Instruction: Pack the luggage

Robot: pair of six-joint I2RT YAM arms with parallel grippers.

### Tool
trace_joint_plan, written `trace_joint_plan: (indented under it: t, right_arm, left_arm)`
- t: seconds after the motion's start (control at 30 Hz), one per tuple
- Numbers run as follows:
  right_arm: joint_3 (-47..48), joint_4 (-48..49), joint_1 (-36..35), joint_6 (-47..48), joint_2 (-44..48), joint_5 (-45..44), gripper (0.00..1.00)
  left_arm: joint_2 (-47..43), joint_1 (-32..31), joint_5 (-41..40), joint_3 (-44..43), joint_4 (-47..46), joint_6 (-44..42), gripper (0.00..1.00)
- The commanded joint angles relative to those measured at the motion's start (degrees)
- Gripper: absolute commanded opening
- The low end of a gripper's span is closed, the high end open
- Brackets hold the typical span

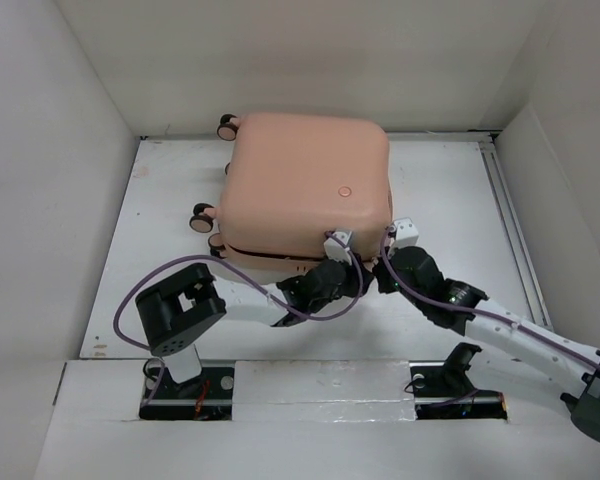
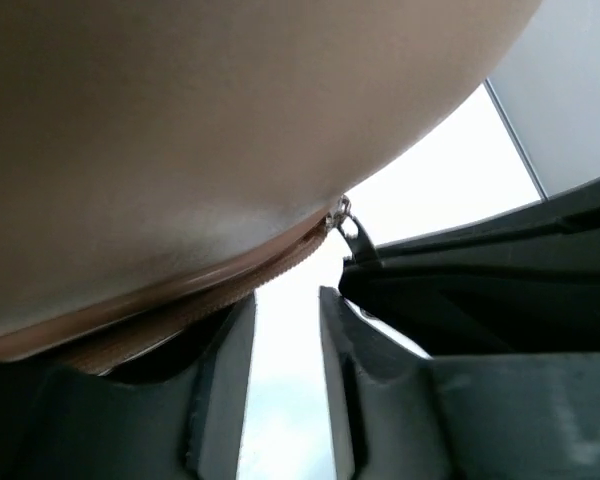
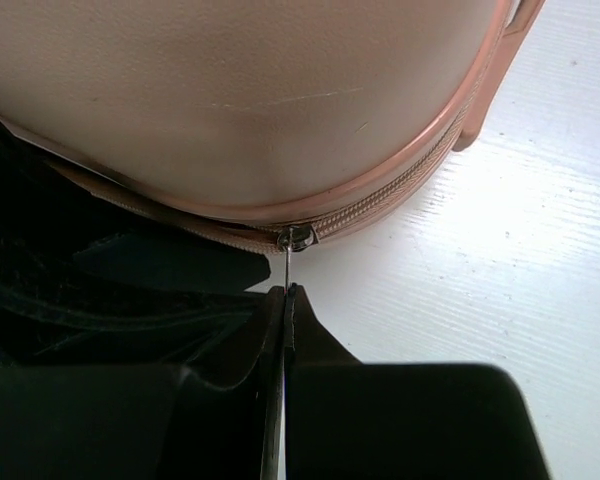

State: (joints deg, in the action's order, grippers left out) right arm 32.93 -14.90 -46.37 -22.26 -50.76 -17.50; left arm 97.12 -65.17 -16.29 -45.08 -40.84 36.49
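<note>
You have the luggage [image 1: 305, 180] lying flat on the worktop [image 1: 180, 300], long axis left-right, wheels [image 1: 202, 217] pointing left. Your right tool [image 3: 285, 300] is clamped on the zipper pull [image 3: 290, 262] at its near edge. Your left tool [image 2: 285, 300] stands slightly apart, empty.

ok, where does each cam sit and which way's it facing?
Top external: fixed above and behind the bases, looking down on the table and luggage; left arm and right arm show.
Left wrist: at the luggage's near edge, facing the zip seam; left fingers apart, empty.
Right wrist: same edge, facing the seam; right fingers pinch the zipper pull.
Shared: both wrist views show the zipper pull.
</note>
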Motion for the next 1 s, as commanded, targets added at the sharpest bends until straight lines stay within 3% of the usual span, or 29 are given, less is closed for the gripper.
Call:
trace_joint_plan:
  t: [0.0, 0.07, 0.1, 0.23, 0.33, 0.4, 0.5, 0.53, 0.6, 0.77, 0.87, 0.97]
  right_arm:
    - [3.20, 9.72, -4.87, -2.44, -1.35, 7.49, 0.00]
    - [3.20, 10.32, -3.04, -2.44, -1.36, 7.73, 0.00]
    - [3.20, 10.33, -2.07, -1.65, -1.36, 8.96, 0.00]
    - [3.20, 11.46, 0.14, -1.12, -1.36, 11.78, 0.00]
    - [2.67, 11.47, 1.19, -1.12, -1.36, 13.01, 0.00]
    - [2.67, 12.00, 1.80, -1.12, -1.36, 13.54, 0.00]
    - [2.67, 12.00, 2.34, -0.50, -0.57, 14.33, 0.00]
    - [2.67, 11.39, 2.95, -0.50, 0.13, 14.94, 0.00]
    - [2.14, 11.38, 2.95, 0.02, 0.66, 15.56, 0.00]
    - [2.14, 11.38, 3.48, 0.55, 0.67, 17.40, 0.00]
    - [2.14, 10.68, 4.00, 0.55, 0.67, 17.41, 0.00]
    - [1.53, 10.68, 4.01, 1.07, 1.19, 18.02, 0.00]
  left_arm:
    - [-2.80, 5.49, 1.18, 2.68, -2.14, 3.76, 0.30]
    - [-9.27, 5.49, 1.18, 6.48, -2.14, 3.76, 0.42]
    - [-11.84, 5.49, 1.18, 8.41, -2.14, 3.24, 0.58]
    - [-25.81, 3.47, -4.25, 16.85, 4.41, 4.37, 0.82]
    - [-37.07, 4.69, -12.95, 19.15, 13.81, 8.41, 0.91]
    - [-41.73, 8.45, -17.87, 19.77, 20.41, 15.96, 1.00]
    - [-49.73, 23.11, -16.50, 19.24, 28.26, 18.79, 1.00]
    - [-53.32, 31.16, -15.53, 18.54, 29.40, 19.75, 1.00]
    - [-55.80, 38.67, -13.51, 19.06, 27.58, 19.76, 1.00]
    - [-52.23, 61.68, 1.06, 19.23, 23.98, 25.20, 1.00]
    - [-48.27, 69.19, 11.15, 20.38, 18.09, 27.76, 1.00]
    - [-42.29, 70.26, 12.51, 17.67, 14.92, 27.51, 1.00]
